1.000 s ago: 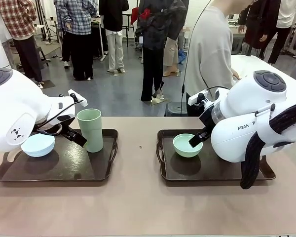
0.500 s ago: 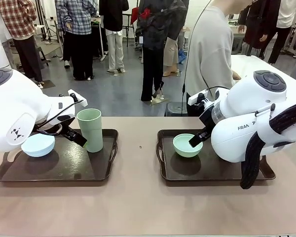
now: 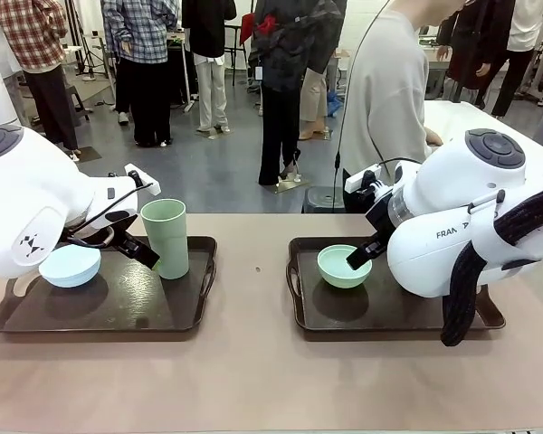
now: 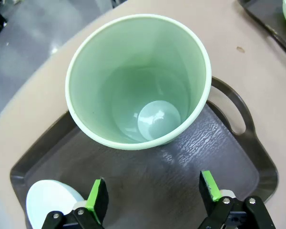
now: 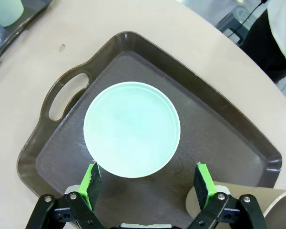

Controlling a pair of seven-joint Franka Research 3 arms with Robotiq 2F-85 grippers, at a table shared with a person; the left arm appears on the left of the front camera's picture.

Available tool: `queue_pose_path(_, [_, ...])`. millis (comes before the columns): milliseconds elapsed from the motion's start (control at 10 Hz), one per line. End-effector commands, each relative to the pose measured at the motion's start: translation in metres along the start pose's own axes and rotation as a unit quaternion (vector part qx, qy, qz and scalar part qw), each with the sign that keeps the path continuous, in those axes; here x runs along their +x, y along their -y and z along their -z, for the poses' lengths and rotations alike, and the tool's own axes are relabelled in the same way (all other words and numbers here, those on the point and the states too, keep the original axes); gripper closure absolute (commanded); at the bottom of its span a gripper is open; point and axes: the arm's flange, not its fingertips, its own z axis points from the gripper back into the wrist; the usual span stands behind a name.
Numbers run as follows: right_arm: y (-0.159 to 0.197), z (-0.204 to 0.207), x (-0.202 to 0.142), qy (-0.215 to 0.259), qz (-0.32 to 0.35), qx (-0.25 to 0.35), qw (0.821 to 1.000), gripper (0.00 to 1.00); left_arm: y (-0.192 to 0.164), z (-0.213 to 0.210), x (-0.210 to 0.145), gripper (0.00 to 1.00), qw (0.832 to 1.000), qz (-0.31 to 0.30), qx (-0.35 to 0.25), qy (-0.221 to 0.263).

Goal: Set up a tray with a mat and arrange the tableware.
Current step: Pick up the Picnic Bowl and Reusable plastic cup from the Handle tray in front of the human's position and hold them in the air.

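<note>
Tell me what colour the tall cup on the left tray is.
The tumbler is pale green; the left wrist view shows it best.

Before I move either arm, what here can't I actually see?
1. Right wrist view: tan-brown tall tumbler, cut off at the bottom-right corner behind the right hand; upright or tipped, unclear.
2. Left wrist view: pale blue matte bowl, cut by the bottom edge, partly behind the left hand.
3. Front view: right end of the right dark brown plastic tray, hidden by the white right arm.

Bright, even, sharp; wide-angle wrist distortion
</note>
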Motion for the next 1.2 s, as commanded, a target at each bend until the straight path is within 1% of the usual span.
queue_pose_path(0, [-0.007,-0.007,-0.006,-0.011,0.0,0.013,1.0,0.0,0.007,-0.011,-0.012,0.0,0.999,-0.012,-0.016,-0.025])
queue_pose_path(100, [-0.019,-0.019,-0.009,-0.006,0.012,0.019,1.0,0.0,0.013,-0.026,-0.025,0.0,0.999,-0.008,-0.027,-0.035])
queue_pose_path(200, [-0.032,-0.037,-0.011,-0.009,0.025,0.029,0.999,0.0,0.017,-0.046,-0.038,0.0,0.998,-0.025,-0.029,-0.039])
queue_pose_path(300, [-0.048,-0.055,-0.014,-0.016,0.041,0.049,0.998,0.0,0.024,-0.068,-0.047,0.0,0.997,-0.03,-0.053,-0.053])
queue_pose_path(400, [-0.062,-0.071,-0.024,-0.043,0.067,0.068,0.995,0.0,0.031,-0.086,-0.055,0.0,0.995,-0.033,-0.062,-0.064])
queue_pose_path(500, [-0.072,-0.09,-0.043,-0.069,0.075,0.06,0.993,0.0,0.042,-0.108,-0.065,0.0,0.992,-0.04,-0.07,-0.1])
queue_pose_path(600, [-0.081,-0.104,-0.069,-0.105,0.092,0.041,0.989,0.0,0.054,-0.127,-0.077,0.0,0.986,-0.036,-0.1,-0.127])
queue_pose_path(700, [-0.084,-0.108,-0.093,-0.15,0.109,0.027,0.982,0.0,0.059,-0.134,-0.086,0.0,0.982,-0.037,-0.109,-0.151])
queue_pose_path(800, [-0.083,-0.109,-0.117,-0.19,0.134,0.013,0.973,0.0,0.06,-0.136,-0.094,0.0,0.978,-0.039,-0.104,-0.174])
queue_pose_path(900, [-0.088,-0.109,-0.135,-0.212,0.143,0.022,0.967,0.0,0.065,-0.14,-0.102,0.0,0.976,-0.042,-0.105,-0.186])
queue_pose_path(1000, [-0.097,-0.111,-0.146,-0.225,0.131,0.025,0.965,0.0,0.073,-0.145,-0.108,0.0,0.977,-0.041,-0.095,-0.188])
queue_pose_path(1100, [-0.088,-0.11,-0.144,-0.238,0.089,-0.046,0.966,0.0,0.072,-0.142,-0.108,0.0,0.982,-0.035,-0.067,-0.171])
